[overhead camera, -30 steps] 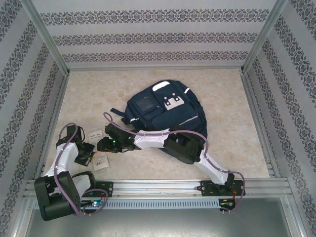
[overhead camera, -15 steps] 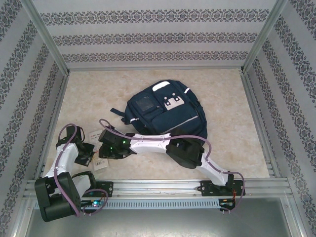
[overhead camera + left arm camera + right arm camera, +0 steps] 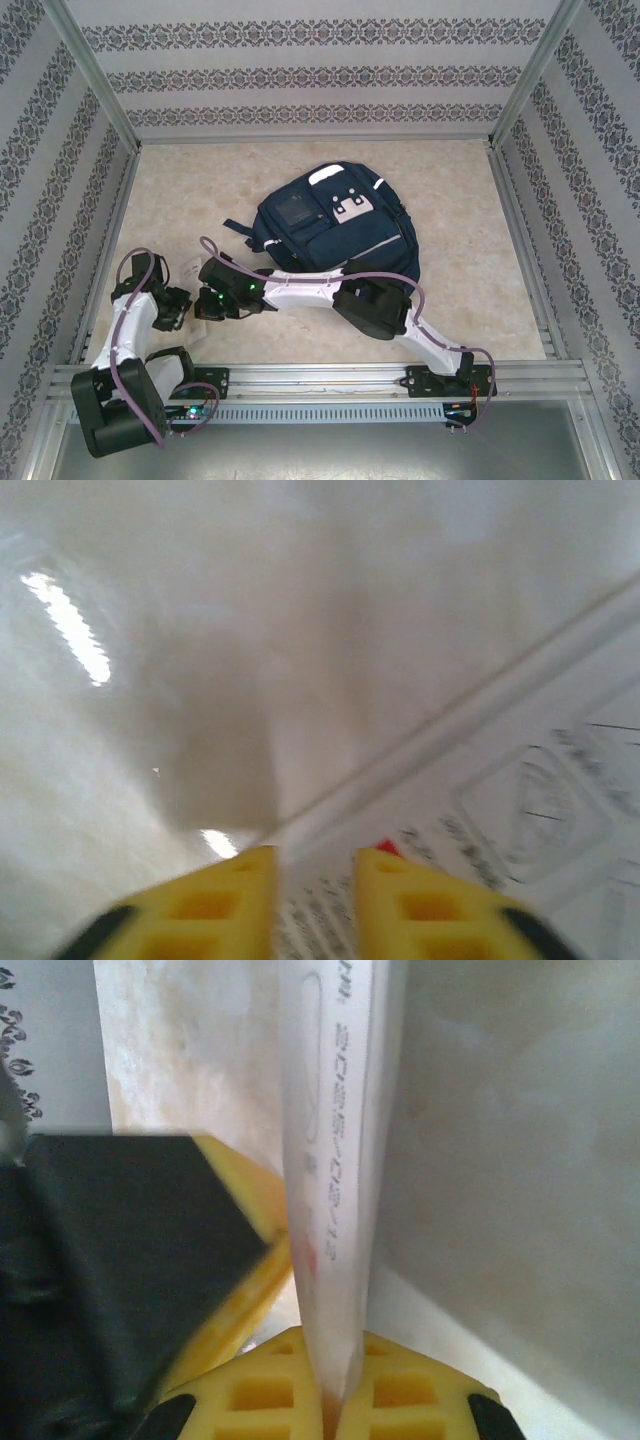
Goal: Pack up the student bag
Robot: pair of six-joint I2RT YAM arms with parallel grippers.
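Pinching packet (image 3: 335,1160) edge, right gripper (image 3: 335,1400)

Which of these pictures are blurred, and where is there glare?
Left wrist view: blurred throughout, print on the white packet unreadable, a bright glare streak on the table. Right wrist view: packet print soft, no glare. Top view: sharp, evenly lit.

Beige marbled tabletop (image 3: 190,190) enclosed by patterned striped walls (image 3: 320,75) and aluminium framing (image 3: 95,82).
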